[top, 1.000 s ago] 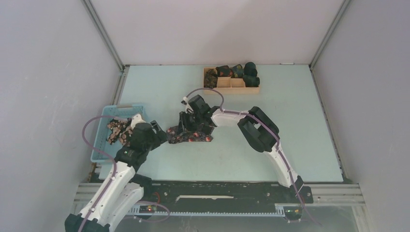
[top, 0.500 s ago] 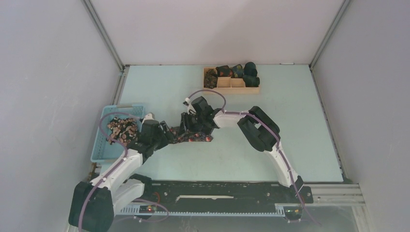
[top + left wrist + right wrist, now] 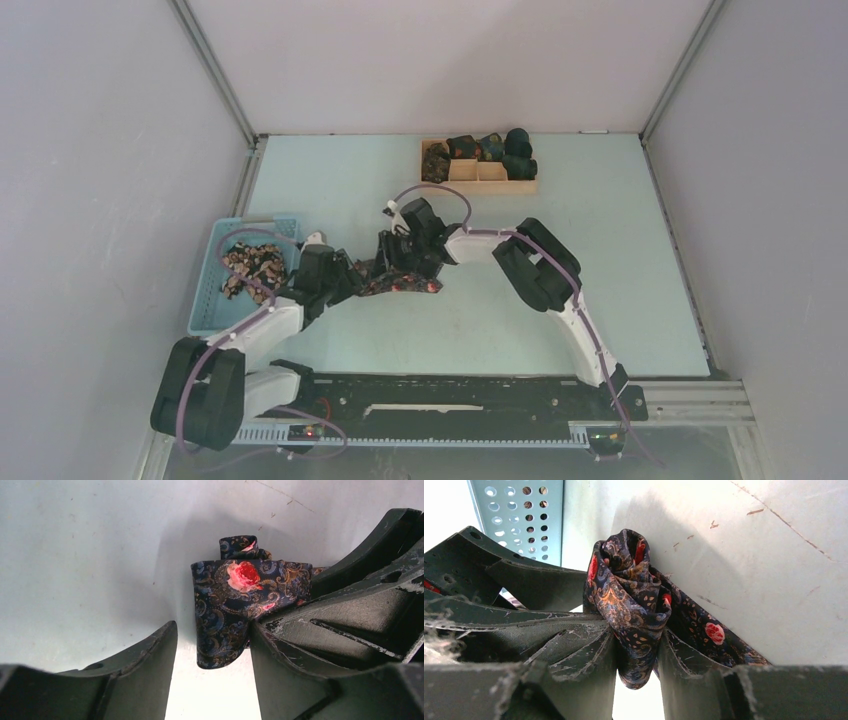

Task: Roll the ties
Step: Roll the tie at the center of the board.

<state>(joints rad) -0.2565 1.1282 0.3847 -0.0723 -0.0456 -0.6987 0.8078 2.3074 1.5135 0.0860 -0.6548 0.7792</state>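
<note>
A dark floral tie [image 3: 404, 285] lies on the table between my two grippers. My right gripper [image 3: 392, 258] is shut on a bunched, partly rolled part of the tie [image 3: 634, 605], which is pinched between its fingers. My left gripper [image 3: 347, 279] is open at the tie's left end. In the left wrist view the flat end of the tie [image 3: 225, 610] sits between the jaws and touches the right finger [image 3: 280, 650], with a gap to the left finger [image 3: 145, 655]. More ties [image 3: 250, 266] lie heaped in the basket.
The light-blue basket [image 3: 205, 300] stands left of the left arm; its perforated wall [image 3: 519, 515] shows in the right wrist view. A wooden divided tray [image 3: 492, 172] with several rolled dark ties stands at the back of the table.
My left gripper has moved right from the basket to the tie's left end. My right gripper has stayed shut on the tie, almost in place.
</note>
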